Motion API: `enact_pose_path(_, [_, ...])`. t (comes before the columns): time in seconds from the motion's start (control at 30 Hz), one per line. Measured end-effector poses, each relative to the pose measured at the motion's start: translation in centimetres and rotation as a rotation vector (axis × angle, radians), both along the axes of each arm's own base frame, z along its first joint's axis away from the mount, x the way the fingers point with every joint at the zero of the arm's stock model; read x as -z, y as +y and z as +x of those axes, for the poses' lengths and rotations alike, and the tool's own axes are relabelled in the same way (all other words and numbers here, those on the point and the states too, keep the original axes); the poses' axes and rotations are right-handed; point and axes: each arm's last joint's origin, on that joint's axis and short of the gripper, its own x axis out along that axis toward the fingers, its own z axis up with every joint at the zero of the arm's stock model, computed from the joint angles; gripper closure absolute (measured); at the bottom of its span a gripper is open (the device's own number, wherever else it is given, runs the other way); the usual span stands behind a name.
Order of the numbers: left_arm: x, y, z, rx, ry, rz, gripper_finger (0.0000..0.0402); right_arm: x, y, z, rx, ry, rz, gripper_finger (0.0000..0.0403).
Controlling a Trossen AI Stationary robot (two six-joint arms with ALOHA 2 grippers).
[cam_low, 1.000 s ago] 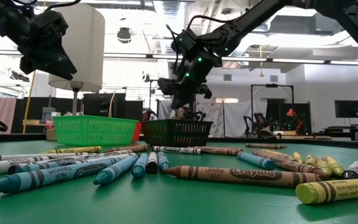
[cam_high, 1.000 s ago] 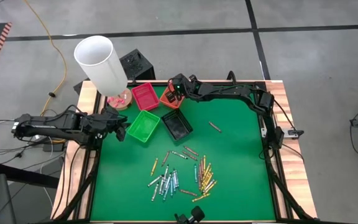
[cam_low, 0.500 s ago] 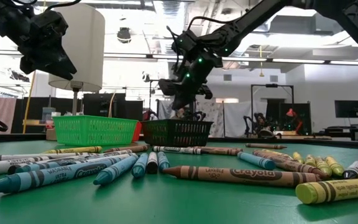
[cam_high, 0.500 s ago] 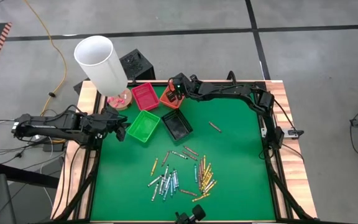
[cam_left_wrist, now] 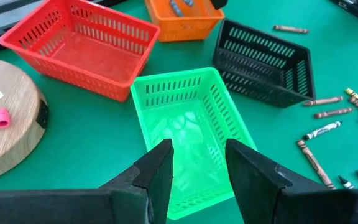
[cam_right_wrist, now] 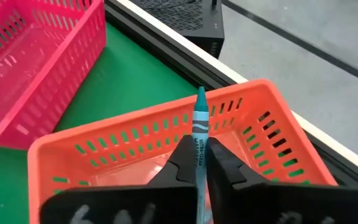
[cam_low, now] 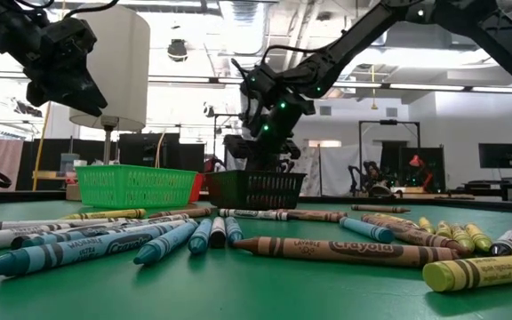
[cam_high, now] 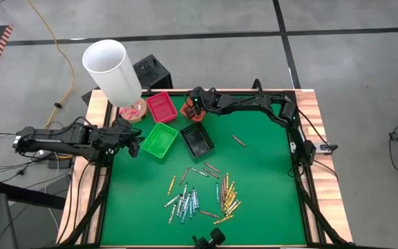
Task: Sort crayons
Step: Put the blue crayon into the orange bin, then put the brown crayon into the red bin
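Observation:
My right gripper [cam_high: 193, 108] hangs over the orange tray [cam_right_wrist: 272, 124] at the table's far edge, starting to open around a light blue crayon [cam_right_wrist: 200, 118]. The orange tray [cam_left_wrist: 185, 25] holds a few blue crayons [cam_left_wrist: 180, 6]. A heap of crayons [cam_high: 200, 196] lies flat on the green mat near the front, and one brown crayon [cam_high: 238, 141] lies apart to the right. My left gripper [cam_left_wrist: 197, 168] is open and empty, above the near end of the green tray [cam_left_wrist: 188, 137]; it also shows at the mat's left edge [cam_high: 135, 146]. My right gripper has the blue crayon's shaft [cam_right_wrist: 200, 140] between its two fingers. The crayon lies along the fingers, and its pointed tip [cam_right_wrist: 201, 94] sticks out past them. The fingers slant down from above, over the orange tray. I cannot tell whether the crayon touches the tray.
A red tray [cam_high: 161, 106], the green tray [cam_high: 159, 140] and a black tray [cam_high: 197, 140] stand close together at the far left of the mat. A lamp with a white shade [cam_high: 112, 69] and a round wooden base [cam_left_wrist: 5, 130] stands at the far left corner.
My right gripper has gone down toward the orange tray with the blue crayon. It is starting to open around the crayon.

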Motion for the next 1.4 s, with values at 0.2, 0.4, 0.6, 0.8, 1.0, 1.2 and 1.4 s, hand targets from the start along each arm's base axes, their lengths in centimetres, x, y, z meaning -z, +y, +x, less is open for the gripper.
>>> enact_pose_path(0.2, [0.0, 0.0, 0.0, -0.002, -0.003, -0.002, 0.0265, 0.0, 0.2, -0.1, -0.041, 0.021, 0.012, 0.0313])
enact_pose_path(0.4, [0.0, 0.0, 0.0, -0.002, -0.005, -0.006, 0.0265, -3.6, 1.1, -1.2, -0.094, 0.026, -0.012, 0.0266])
enact_pose_path(0.6, [0.0, -0.1, 0.0, 0.019, -0.004, -0.021, 0.0265, -11.2, 4.4, -5.5, -0.193, 0.098, -0.066, 0.0261])
enact_pose_path(0.8, [0.0, -0.1, 0.1, 0.028, -0.003, -0.024, 0.0265, -17.1, 8.6, -11.8, -0.283, 0.169, -0.038, 0.0269])
enact_pose_path(1.0, [0.0, -0.1, 0.1, 0.027, -0.011, -0.025, 0.0265, -18.9, 12.1, -16.9, -0.283, 0.277, 0.083, 0.027])
enact_pose_path(1.2, [0.0, -0.1, 0.1, 0.02, -0.018, -0.04, 0.0265, -17.0, 15.0, -19.8, -0.284, 0.373, 0.18, 0.027])
enact_pose_path(1.4, [0.0, -0.1, 0.1, 0.027, -0.018, -0.046, 0.0265, -11.5, 17.3, -22.1, -0.27, 0.37, 0.241, 0.027])
